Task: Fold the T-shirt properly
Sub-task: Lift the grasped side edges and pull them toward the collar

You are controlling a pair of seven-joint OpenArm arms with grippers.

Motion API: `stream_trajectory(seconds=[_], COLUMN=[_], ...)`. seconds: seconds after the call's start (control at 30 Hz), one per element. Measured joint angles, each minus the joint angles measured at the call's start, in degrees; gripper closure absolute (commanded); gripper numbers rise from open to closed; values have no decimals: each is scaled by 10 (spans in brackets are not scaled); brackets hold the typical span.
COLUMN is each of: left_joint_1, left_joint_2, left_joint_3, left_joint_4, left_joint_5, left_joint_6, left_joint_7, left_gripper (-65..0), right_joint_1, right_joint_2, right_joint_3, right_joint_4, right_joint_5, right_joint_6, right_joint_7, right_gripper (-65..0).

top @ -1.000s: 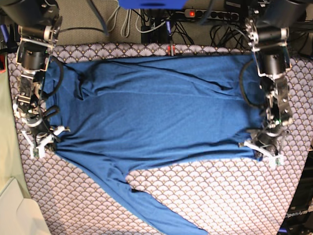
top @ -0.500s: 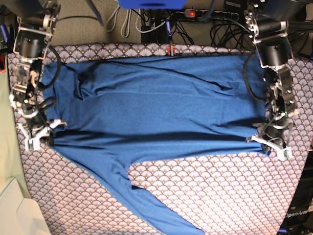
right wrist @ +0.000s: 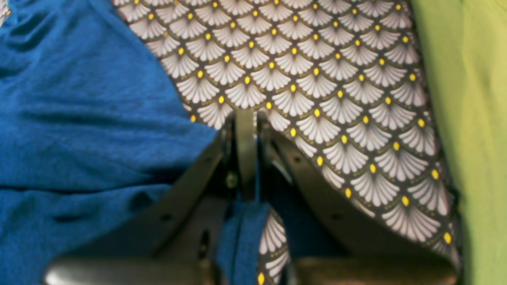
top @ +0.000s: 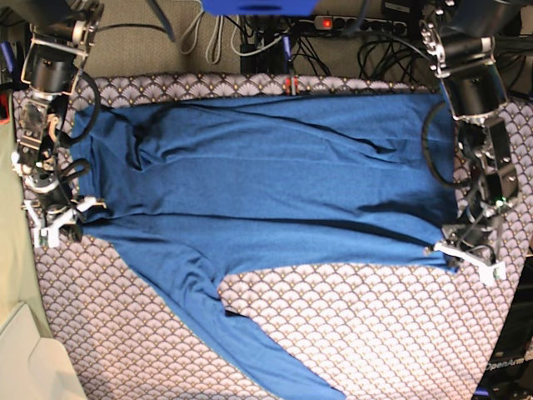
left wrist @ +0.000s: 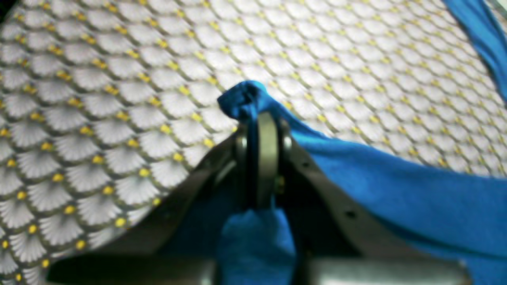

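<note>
The T-shirt (top: 266, 175), a plain blue long-sleeved knit, is lying spread flat across the worktop (top: 375, 333), which is wearing a fan-scale patterned cover. Its body is stretching side to side between the two arms. One sleeve is trailing diagonally toward the near edge of the base view.

The left gripper (top: 468, 254) is sitting at the shirt's lower corner on the base view's right. Its jaws are pressing fully together on a bunched fold of blue fabric, which is poking out past the tips in the left wrist view.

The right gripper (top: 57, 218) is sitting at the opposite edge. Its jaws are likewise clamping tight on the shirt's edge.

A green cloth (right wrist: 471, 118) is lying just beside the worktop on that side.
</note>
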Motion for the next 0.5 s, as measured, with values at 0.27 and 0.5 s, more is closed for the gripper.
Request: stream_trajectory(seconds=[0.27, 0.5], left_joint_1=[9, 9], left_joint_2=[2, 2], left_joint_3=[7, 7], left_joint_4=[1, 1], left_joint_5=[1, 2], left_joint_6=[0, 0], left_joint_7=[7, 7], left_gripper=[-3, -4], right_joint_1=[1, 24], right_joint_2=[-2, 11], right_joint_3=[-4, -76], right_joint_4=[10, 9], right_joint_5=[0, -5], right_joint_6=[0, -2], right_joint_7=[-1, -5], right_gripper=[0, -75])
